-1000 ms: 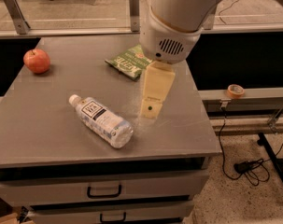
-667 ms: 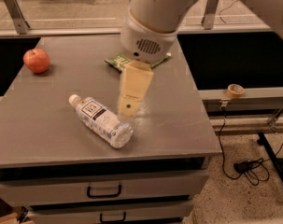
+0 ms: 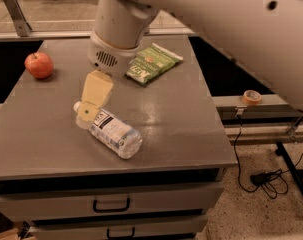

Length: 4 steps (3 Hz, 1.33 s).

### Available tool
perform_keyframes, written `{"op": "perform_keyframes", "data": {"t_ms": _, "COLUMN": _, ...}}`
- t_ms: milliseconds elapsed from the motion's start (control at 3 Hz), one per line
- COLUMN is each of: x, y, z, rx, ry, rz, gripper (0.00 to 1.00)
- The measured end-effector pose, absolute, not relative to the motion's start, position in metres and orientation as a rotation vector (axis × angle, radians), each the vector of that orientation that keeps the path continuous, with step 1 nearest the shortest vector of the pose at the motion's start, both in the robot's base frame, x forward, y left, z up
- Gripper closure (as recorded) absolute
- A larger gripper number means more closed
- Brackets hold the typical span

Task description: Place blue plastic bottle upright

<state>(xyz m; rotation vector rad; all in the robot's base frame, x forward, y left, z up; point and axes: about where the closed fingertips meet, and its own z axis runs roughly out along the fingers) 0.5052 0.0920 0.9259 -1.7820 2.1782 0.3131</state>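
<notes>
The blue plastic bottle (image 3: 113, 133) lies on its side left of centre on the grey table (image 3: 181, 129), its cap toward the upper left. The gripper (image 3: 89, 106) reaches down from the top of the frame, its tip over the bottle's cap end (whether it is open or closed cannot be told). A red apple (image 3: 39, 65) sits at upper left, and a green packet (image 3: 152, 63) near top centre.

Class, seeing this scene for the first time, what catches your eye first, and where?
The big white arm fills the top of the view, its gripper at the cap end of the blue plastic bottle, which lies on its side toward the front of the table. Behind sit a red apple at the left and a green packet at the back.
</notes>
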Motion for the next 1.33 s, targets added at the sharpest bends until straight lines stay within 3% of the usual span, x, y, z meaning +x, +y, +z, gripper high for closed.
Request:
{"op": "perform_keyframes", "data": {"t_ms": 667, "x": 0.539, "y": 0.132, "z": 0.865, "rx": -1.493, "ry": 2.396, "rz": 0.366, "gripper": 0.0}}
{"op": "perform_keyframes", "data": {"t_ms": 1333, "x": 0.547, "y": 0.135, "z": 0.843, "rx": -1.269, "ry": 2.514, "rz": 0.362, "gripper": 0.42}}
